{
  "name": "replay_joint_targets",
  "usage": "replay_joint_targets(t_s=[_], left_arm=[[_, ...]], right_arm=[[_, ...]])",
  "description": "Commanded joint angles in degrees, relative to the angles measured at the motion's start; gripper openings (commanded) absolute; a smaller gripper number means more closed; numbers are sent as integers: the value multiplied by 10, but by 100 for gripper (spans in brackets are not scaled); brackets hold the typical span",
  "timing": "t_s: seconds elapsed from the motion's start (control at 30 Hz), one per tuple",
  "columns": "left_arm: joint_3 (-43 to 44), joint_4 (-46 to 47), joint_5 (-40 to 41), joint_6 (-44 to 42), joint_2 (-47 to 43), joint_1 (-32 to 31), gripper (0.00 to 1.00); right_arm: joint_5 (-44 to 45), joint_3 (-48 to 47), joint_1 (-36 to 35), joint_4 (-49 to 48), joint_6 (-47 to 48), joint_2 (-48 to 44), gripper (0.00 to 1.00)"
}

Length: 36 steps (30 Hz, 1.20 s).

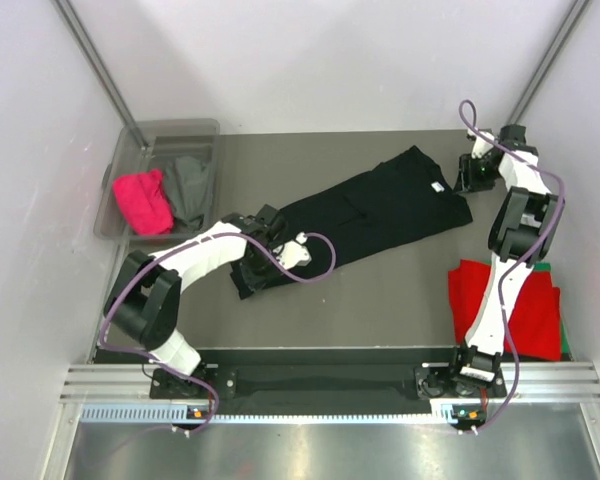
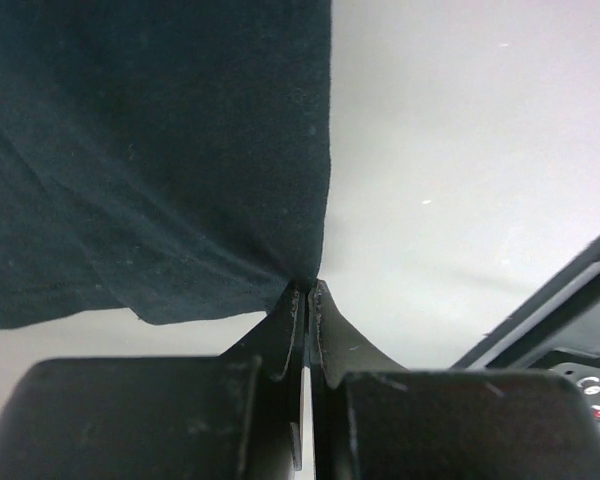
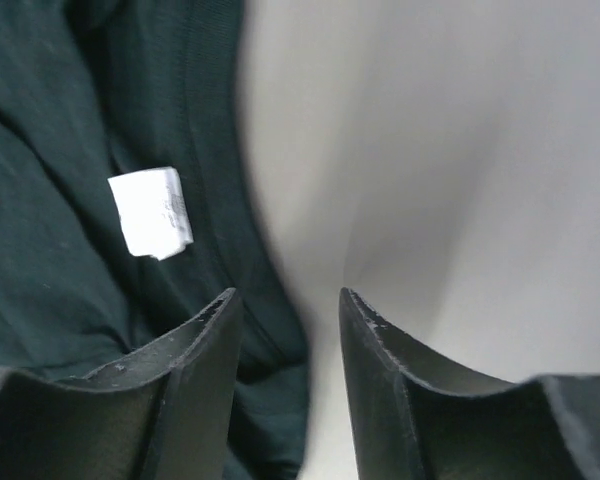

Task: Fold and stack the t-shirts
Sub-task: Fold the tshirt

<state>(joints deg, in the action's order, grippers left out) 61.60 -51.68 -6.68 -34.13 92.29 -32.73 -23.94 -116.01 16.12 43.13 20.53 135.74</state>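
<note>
On the table point(image 1: 400, 290), left jaws clamp the black t-shirt point(image 1: 380, 205), right jaws standing apart near its label point(image 3: 150, 212).

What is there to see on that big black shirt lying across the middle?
The black t-shirt looks like soft, matte cloth. It lies slantwise on the dark table, drawn out long and narrow with a few creases. A small white label shows at its collar end, far right. The left gripper is shut on the hem edge at its near-left end. The right gripper is open at the collar edge, not gripping.
</note>
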Motion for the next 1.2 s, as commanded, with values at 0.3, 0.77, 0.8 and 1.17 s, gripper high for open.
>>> replay_joint_targets(t_s=[0.3, 0.77, 0.8, 1.17], left_arm=[[-10, -25, -24, 40, -36, -58, 0], [-12, -33, -36, 53, -28, -160, 0], [-13, -31, -38, 54, -29, -160, 0], [-8, -44, -60, 56, -31, -161, 0]], right_arm=[[59, -141, -58, 90, -4, 112, 11], [215, -214, -154, 15, 19, 131, 0], [230, -211, -157, 10, 20, 130, 0], [277, -224, -157, -74, 14, 126, 0]])
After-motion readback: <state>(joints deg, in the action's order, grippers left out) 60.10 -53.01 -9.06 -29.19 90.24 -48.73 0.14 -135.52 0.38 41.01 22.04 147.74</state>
